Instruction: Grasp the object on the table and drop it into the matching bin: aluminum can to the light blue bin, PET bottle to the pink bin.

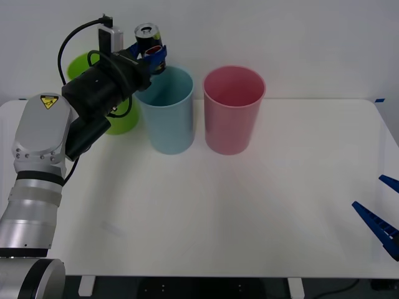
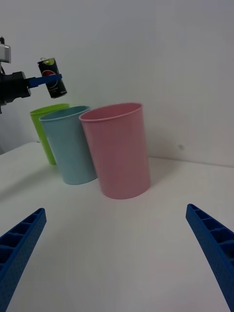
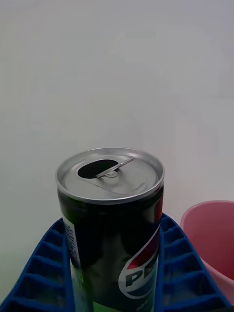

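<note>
The left end effector (image 1: 154, 57) is clamped on the aluminum can (image 1: 148, 38) — blue fingers pressed to both its sides, the can upright, raised over the light blue bin's (image 1: 167, 118) rear rim. The pink bin (image 1: 232, 118) stands just beside on the bench (image 1: 262, 218); the right end effector (image 2: 117, 243) hangs spread wide and empty — low, near the bench's right edge.

A lime green bin (image 1: 118, 118) is seen standing upright at the back, partly hidden, before a plain white wall (image 1: 299, 37).
</note>
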You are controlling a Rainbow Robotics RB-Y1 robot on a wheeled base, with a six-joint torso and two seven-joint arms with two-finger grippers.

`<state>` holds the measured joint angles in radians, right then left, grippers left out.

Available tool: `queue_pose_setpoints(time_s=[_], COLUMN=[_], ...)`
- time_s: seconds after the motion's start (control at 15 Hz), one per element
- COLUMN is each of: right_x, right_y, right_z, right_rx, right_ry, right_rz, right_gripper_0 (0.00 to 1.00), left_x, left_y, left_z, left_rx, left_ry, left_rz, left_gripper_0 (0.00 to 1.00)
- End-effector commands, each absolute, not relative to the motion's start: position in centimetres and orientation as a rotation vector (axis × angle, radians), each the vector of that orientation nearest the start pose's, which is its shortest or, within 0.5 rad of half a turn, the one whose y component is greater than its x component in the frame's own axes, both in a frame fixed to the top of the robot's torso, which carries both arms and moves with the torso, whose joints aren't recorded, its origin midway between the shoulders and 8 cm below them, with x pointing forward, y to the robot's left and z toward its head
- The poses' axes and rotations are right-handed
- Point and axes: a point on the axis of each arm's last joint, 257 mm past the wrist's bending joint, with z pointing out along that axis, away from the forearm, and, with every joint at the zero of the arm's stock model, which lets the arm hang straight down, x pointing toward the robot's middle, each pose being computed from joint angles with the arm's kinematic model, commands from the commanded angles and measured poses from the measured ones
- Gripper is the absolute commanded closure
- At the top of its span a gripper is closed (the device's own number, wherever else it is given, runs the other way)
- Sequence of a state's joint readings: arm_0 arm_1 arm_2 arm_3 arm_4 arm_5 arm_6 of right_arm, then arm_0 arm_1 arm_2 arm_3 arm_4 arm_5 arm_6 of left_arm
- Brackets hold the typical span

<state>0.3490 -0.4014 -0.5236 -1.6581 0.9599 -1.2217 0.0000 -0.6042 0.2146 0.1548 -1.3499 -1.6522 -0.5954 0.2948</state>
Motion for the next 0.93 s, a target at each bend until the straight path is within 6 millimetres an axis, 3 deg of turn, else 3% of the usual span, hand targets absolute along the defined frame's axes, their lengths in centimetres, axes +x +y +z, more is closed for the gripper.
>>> queue_pose_setpoints(time_s=[0.07,0.6,0.8,0.93], right_x=[34.2,34.2,34.2,34.2], right_y=[-33.0,-33.0,-33.0,-33.0], right_z=[-16.9,-16.9,-16.9,-16.9], right_rx=[-0.465,-0.465,-0.465,-0.465], right_ry=[1.441,1.441,1.441,1.441], right_rz=[0.567,0.567,0.567,0.567], right_gripper_0=[0.00,0.00,0.00,0.00], left_x=[63.9,63.5,63.1,62.7], left_y=[12.1,11.8,12.2,13.6], left_z=[-1.3,-1.4,-1.6,-2.0], left_rx=[0.493,0.502,0.492,0.483], left_ry=[1.309,1.307,1.306,1.310], left_rz=[-0.397,-0.422,-0.453,-0.472], left_gripper_0=[0.00,0.00,0.00,0.00])
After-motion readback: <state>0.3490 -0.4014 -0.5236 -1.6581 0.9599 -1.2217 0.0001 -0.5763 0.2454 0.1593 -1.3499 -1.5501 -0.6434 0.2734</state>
